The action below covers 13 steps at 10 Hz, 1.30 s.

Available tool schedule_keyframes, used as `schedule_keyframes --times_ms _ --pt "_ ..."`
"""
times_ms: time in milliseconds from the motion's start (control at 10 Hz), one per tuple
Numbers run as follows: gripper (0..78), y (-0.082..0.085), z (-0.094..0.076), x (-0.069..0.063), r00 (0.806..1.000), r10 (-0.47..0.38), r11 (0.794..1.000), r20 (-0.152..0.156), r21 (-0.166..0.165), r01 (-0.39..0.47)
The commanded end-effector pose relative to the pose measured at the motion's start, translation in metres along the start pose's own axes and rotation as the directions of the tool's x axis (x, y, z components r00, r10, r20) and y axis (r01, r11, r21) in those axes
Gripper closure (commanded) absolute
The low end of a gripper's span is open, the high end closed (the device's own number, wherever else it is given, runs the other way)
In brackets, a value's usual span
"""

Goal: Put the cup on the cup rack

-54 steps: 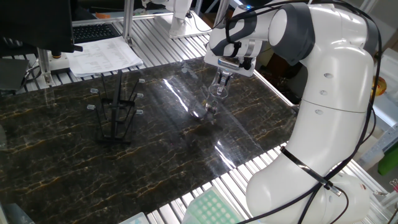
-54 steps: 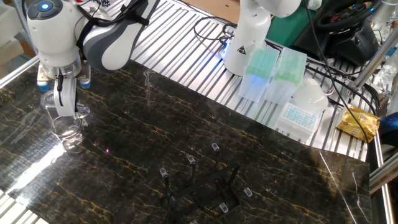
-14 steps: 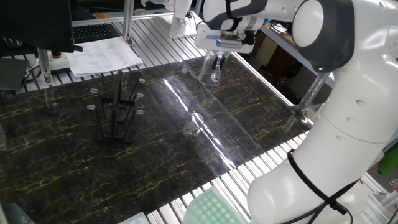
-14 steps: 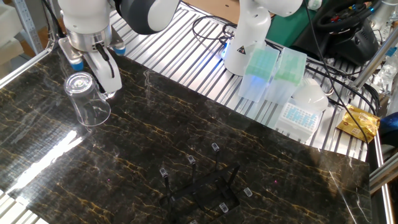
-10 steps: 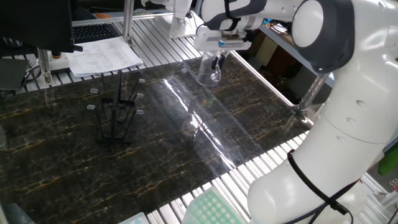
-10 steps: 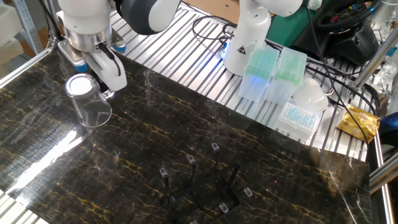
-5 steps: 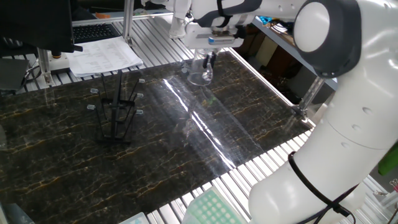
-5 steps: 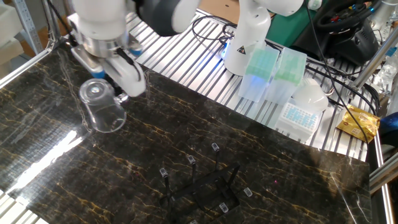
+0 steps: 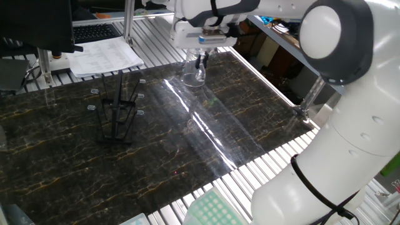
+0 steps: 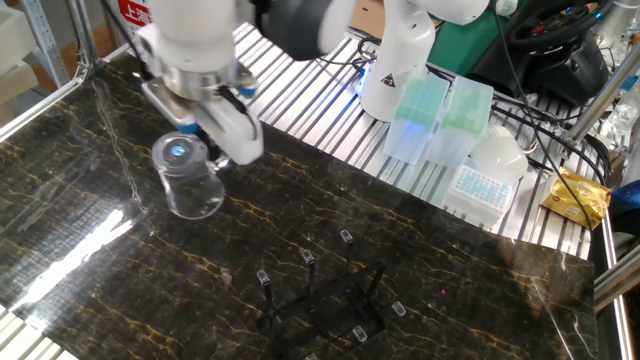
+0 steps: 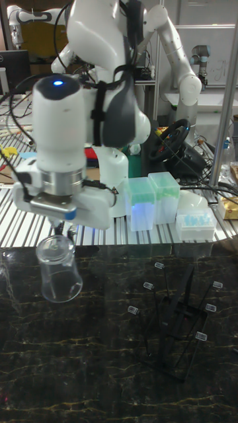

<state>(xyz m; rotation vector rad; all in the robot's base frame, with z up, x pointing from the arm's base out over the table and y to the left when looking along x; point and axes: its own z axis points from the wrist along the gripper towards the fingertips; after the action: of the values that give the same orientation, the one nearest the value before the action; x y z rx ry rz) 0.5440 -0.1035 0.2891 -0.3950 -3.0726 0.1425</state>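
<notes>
The cup [image 9: 193, 71] [image 10: 190, 178] [image 11: 58, 269] is a clear glass held in the air above the dark marble table, turned mouth-down with its base uppermost. My gripper [image 9: 200, 59] [image 10: 203, 150] [image 11: 63, 236] is shut on its upper part, with the fingers partly hidden by the hand. The cup rack [image 9: 117, 110] [image 10: 325, 296] [image 11: 178, 317], a black wire stand with pale prong tips, stands on the table well apart from the cup, to the left in one fixed view and to the right in the tall view.
A stack of papers [image 9: 105, 56] and a keyboard lie behind the rack. Green and clear tip boxes [image 10: 440, 120] [image 11: 158, 198] sit on the ribbed metal bench beyond the table. My arm's white base [image 10: 395, 55] stands there too.
The arm lifted the cup off the table and has been carrying it steadily toward the rack.
</notes>
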Motion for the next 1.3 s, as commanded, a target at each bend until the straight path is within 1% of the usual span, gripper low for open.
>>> schedule_keyframes --times_ms 100,200,300,600,700,800,900,1000,1100,1200,1300 --pt "76.4 0.04 -0.015 0.024 0.999 -0.035 0.999 0.0 0.004 0.035" --pt "76.4 0.05 -0.015 0.03 0.999 -0.047 0.999 0.002 0.01 0.047" --pt "76.4 0.053 -0.016 0.033 0.998 -0.055 0.998 0.002 0.01 0.055" --pt "76.4 0.053 -0.016 0.033 0.996 -0.084 0.996 0.0 0.005 0.084" --pt "76.4 0.053 -0.016 0.033 0.994 -0.113 0.994 0.004 -0.004 0.113" --pt "76.4 0.053 -0.016 0.033 0.986 -0.169 0.985 0.012 -0.028 0.169" --pt "76.4 0.053 -0.016 0.033 0.97 -0.243 0.969 0.019 -0.04 0.244" --pt "76.4 0.053 -0.016 0.033 0.953 -0.3 0.952 0.037 -0.047 0.301" --pt "76.4 0.053 -0.016 0.033 0.945 -0.324 0.942 0.05 -0.079 0.327" --pt "76.4 0.053 -0.016 0.033 0.943 -0.33 0.94 0.05 -0.075 0.333" --pt "76.4 0.056 -0.017 0.034 0.944 -0.325 0.942 0.047 -0.07 0.328"
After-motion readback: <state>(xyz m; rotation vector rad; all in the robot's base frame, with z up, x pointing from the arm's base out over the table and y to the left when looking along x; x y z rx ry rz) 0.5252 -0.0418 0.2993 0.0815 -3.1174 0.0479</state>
